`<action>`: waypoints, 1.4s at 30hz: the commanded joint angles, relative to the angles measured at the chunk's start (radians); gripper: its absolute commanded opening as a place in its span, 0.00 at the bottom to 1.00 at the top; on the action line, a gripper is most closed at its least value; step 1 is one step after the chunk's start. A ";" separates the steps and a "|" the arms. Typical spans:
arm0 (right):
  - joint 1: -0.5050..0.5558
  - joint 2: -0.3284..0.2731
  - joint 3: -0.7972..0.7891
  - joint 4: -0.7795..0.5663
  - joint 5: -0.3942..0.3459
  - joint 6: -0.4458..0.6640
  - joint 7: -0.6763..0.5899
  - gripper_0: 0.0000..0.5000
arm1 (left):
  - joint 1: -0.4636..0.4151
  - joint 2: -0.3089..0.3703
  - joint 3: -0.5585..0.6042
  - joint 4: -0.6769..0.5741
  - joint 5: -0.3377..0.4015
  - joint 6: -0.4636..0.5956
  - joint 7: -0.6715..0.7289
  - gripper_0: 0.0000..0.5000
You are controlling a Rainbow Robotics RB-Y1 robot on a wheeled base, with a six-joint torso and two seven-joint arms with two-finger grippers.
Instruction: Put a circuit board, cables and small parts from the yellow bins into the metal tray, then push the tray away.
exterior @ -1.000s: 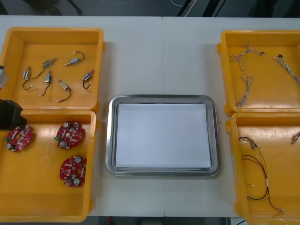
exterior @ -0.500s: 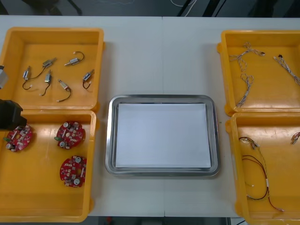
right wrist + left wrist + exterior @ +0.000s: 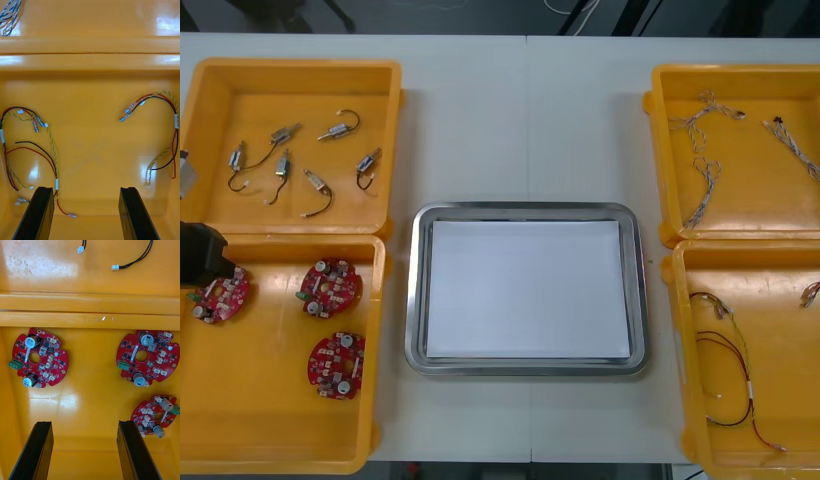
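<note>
**Front view.** The tray (image 3: 418,290), white inside and holding nothing, lies mid-worktop (image 3: 525,120) between the bins. The far-left bin (image 3: 290,70) holds the parts (image 3: 285,132). The near-left bin (image 3: 270,430) holds three boards (image 3: 330,285). The left arm (image 3: 200,252) comes in at that bin's left edge, and its black end overlaps the leftmost board (image 3: 218,295). From here I cannot tell how the left jaws stand. The far-right bin (image 3: 750,215) holds blue and white cables (image 3: 702,175). The near-right bin (image 3: 780,350) holds red and yellow cables (image 3: 725,350).

**Left wrist view.** The left jaws are open, well apart and gripping nothing, above bare bin floor. The leftmost board (image 3: 39,358) lies beyond one finger and a second board (image 3: 146,356) beyond the other. A third board (image 3: 155,416) lies just beside that second finger. Past the bin wall, black cable ends (image 3: 131,260) lie in the next bin.

**Right wrist view.** The right jaws are open and gripping nothing, above bin floor. One cable bundle (image 3: 30,157) lies beyond and beside one finger, and another bundle (image 3: 161,131) lies beyond the other finger. Only a red wire end of one bundle shows between the jaws.
</note>
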 commanded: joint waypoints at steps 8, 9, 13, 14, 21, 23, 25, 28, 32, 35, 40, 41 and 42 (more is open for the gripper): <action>0.103 0.092 -0.021 -0.072 0.008 -0.024 0.009 1.00 | 0.037 0.062 -0.010 -0.021 0.023 0.006 0.002 1.00; 0.108 0.104 -0.007 -0.070 0.019 -0.024 0.010 1.00 | 0.046 0.063 -0.010 -0.030 0.020 0.006 0.005 1.00; 0.135 0.122 0.036 -0.070 0.040 -0.055 0.004 1.00 | 0.083 0.065 -0.010 -0.057 0.013 0.006 0.010 1.00; 0.142 0.124 0.040 -0.070 0.042 -0.063 0.004 1.00 | 0.087 0.065 -0.011 -0.062 0.013 0.006 0.010 1.00; 0.218 0.125 0.102 -0.070 0.080 -0.170 0.012 1.00 | 0.113 0.065 -0.051 -0.120 0.005 0.006 0.031 1.00; 0.243 0.127 0.122 -0.070 0.092 -0.201 0.013 1.00 | 0.118 0.065 -0.085 -0.148 -0.020 0.006 0.079 1.00; 0.261 0.127 0.135 -0.070 0.100 -0.224 0.013 1.00 | 0.119 0.065 -0.107 -0.166 -0.029 0.006 0.111 1.00; 0.300 0.139 0.149 -0.070 0.117 -0.270 0.015 1.00 | 0.124 0.052 -0.146 -0.195 -0.049 -0.001 0.172 1.00; 0.327 0.159 0.151 -0.070 0.134 -0.300 0.024 1.00 | 0.136 0.039 -0.206 -0.238 -0.095 -0.016 0.231 1.00; 0.332 0.173 0.181 -0.070 0.203 -0.314 0.041 1.00 | 0.150 0.025 -0.266 -0.263 -0.150 -0.052 0.283 1.00; 0.333 0.187 0.235 -0.069 0.278 -0.351 0.028 1.00 | 0.178 -0.004 -0.306 -0.266 -0.190 -0.128 0.323 1.00; 0.333 0.191 0.240 -0.069 0.286 -0.353 0.027 1.00 | 0.181 -0.011 -0.306 -0.266 -0.191 -0.133 0.324 1.00; 0.333 0.202 0.255 -0.067 0.313 -0.356 0.024 1.00 | 0.190 -0.020 -0.306 -0.266 -0.193 -0.147 0.324 1.00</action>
